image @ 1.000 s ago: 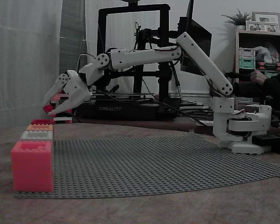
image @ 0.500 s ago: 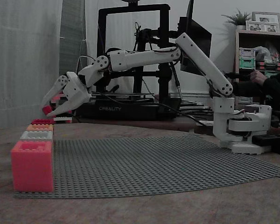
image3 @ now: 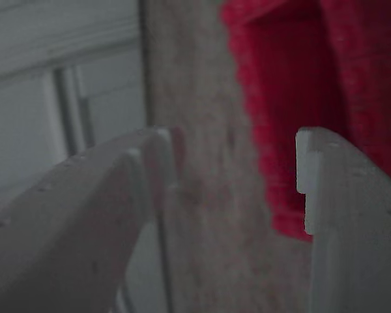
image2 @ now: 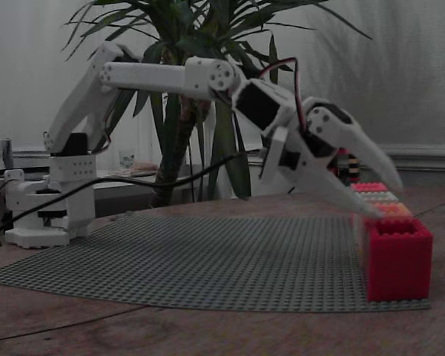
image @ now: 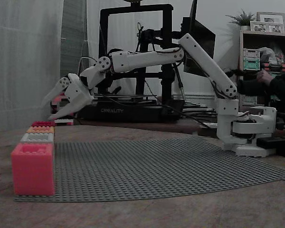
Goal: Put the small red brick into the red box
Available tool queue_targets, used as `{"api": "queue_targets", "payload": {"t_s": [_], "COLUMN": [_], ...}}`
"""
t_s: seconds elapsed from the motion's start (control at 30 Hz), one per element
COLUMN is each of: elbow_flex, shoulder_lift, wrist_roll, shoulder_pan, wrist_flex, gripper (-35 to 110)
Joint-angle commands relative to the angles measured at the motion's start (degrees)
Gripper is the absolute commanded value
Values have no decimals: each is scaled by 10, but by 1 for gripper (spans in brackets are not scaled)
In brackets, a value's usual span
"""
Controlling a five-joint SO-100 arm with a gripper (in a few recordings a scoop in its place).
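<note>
The red box [image: 42, 124] is the far end of a row of boxes on the left edge of the baseplate in a fixed view. In another fixed view it is the nearest box [image2: 397, 256]. My gripper [image: 47, 109] hangs open just above it, its lower fingertip close to the studded rim [image2: 388, 200]. In the wrist view the open fingers [image3: 233, 140] hold nothing, and the red box [image3: 293, 98] fills the upper right. The small red brick is out of view.
A pink-coral box [image: 32, 168], a grey box [image: 37, 137] and an orange box [image: 40, 129] continue the row. All stand on a grey studded baseplate [image: 156, 166]. A black 3D printer [image: 133, 109] stands behind the arm, and a plant [image2: 200, 44] on the other side.
The gripper has opened above the red box. The small red brick that sat between its fingertips earlier is gone from them.
</note>
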Motion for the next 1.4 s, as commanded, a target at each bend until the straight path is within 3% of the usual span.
{"api": "queue_targets", "payload": {"t_s": [0.0, 0.17, 0.5, 0.7, 0.93, 1.37], "elbow_flex": [13, 149, 752, 991, 1102, 1137], "shoulder_lift": [178, 356, 788, 1017, 1187, 1387], "wrist_roll": [-5, -27, -90, -83, -54, 7], "shoulder_pan": [-18, -49, -105, -125, -146, -163], "wrist_flex": [24, 109, 157, 204, 303, 419], "gripper": [3, 0, 0, 0, 0, 0]}}
